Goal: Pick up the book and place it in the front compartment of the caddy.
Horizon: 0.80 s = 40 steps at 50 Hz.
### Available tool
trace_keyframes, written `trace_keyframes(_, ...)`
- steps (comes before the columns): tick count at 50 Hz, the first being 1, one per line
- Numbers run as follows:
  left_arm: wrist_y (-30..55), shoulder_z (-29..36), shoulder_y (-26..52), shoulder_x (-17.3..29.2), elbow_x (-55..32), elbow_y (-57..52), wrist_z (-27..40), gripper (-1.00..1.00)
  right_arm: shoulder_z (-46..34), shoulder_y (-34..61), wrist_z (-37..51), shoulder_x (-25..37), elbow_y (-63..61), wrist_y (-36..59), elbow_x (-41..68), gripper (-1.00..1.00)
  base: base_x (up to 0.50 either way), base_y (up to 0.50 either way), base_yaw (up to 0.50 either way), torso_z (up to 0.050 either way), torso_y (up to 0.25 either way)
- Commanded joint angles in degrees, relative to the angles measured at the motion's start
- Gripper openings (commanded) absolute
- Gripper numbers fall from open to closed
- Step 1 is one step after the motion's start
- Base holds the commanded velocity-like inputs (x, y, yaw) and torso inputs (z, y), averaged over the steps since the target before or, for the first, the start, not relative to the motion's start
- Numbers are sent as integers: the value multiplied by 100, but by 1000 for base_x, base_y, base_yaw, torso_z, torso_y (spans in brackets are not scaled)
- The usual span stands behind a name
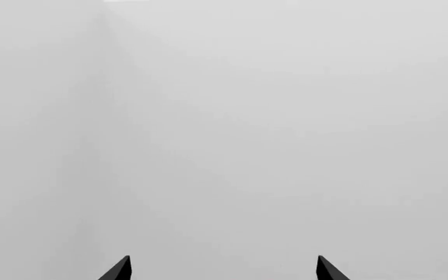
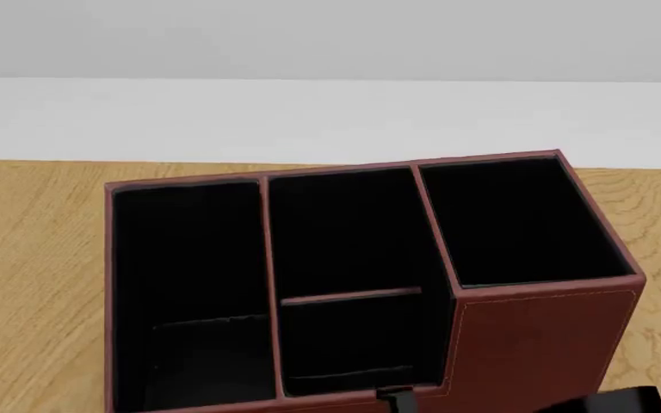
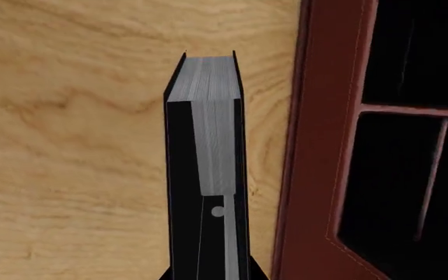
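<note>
While your right claw (image 3: 208, 256) is clamped on the book (image 3: 212, 128), it hangs over the wooden tabletop (image 3: 68, 116) just beside the caddy's (image 3: 317, 146) maroon wall, outside every compartment. Your left claw (image 1: 224, 269) has its tips apart, gripping nothing, facing blank grey.

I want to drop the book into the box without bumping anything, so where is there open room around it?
Bare wood table lies left of the caddy, with a narrower strip at its right. The caddy's compartments all look empty. It is tight by the right pincer, where the book hangs just outside the caddy wall. The left pincer faces only blank grey.
</note>
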<state>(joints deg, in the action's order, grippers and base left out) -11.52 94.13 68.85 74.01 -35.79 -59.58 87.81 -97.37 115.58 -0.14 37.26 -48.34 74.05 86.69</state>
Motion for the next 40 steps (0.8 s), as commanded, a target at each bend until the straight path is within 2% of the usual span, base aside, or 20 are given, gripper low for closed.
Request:
trace_keyframes(1, -28, 60, 34, -17, 13, 29, 5, 100, 514, 670, -210, 11, 16, -96, -83, -100, 0, 0, 0, 0, 0)
trace_keyframes(21, -136, 2, -136, -48, 90, 150, -36, 100, 488, 1482, -1825, -265, 701, -84, -1775, -100, 0, 0, 0, 0, 1)
trace_keyframes(40, -114, -136, -174, -138, 47, 151, -103, 100, 38, 1794, -3642, -860, 2302, -1025, -4026, -100, 0, 0, 0, 0, 1)
